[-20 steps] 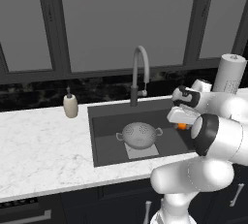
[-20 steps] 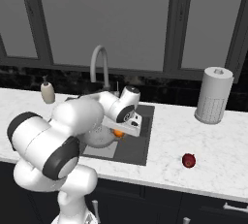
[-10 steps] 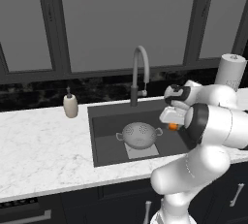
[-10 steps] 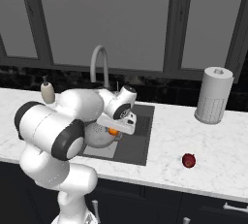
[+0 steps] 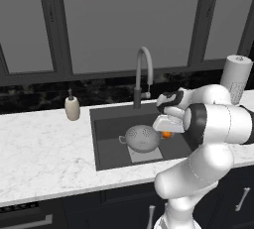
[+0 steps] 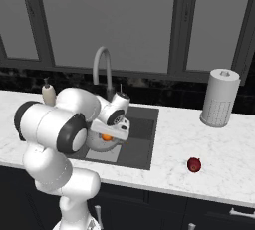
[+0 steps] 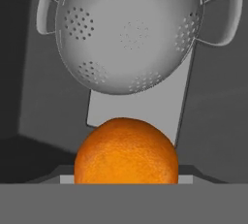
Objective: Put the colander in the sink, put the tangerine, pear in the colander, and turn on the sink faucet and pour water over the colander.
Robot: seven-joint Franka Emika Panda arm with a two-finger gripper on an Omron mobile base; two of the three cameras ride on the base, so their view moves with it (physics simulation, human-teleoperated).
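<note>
Gripper (image 5: pixel 167 133) closed on tangerine (image 7: pixel 126 151), above sink (image 5: pixel 106 126), beside colander (image 5: pixel 143 138) rim. Colander on sink bottom. Pear (image 6: pixel 194 164) on worktop (image 6: pixel 219 149) near front edge.

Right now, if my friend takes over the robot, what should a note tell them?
End effector: shut on the small round orange tangerine, carried over the dark-grey rectangular sink, beside the colander.
Light-grey holed metal colander: already in the sink, empty.
Dark-red roundish pear: on the white marble counter, right of the sink.
Tall grey gooseneck faucet: no water running.
Left: drop tangerine in, fetch pear, turn on water.
</note>
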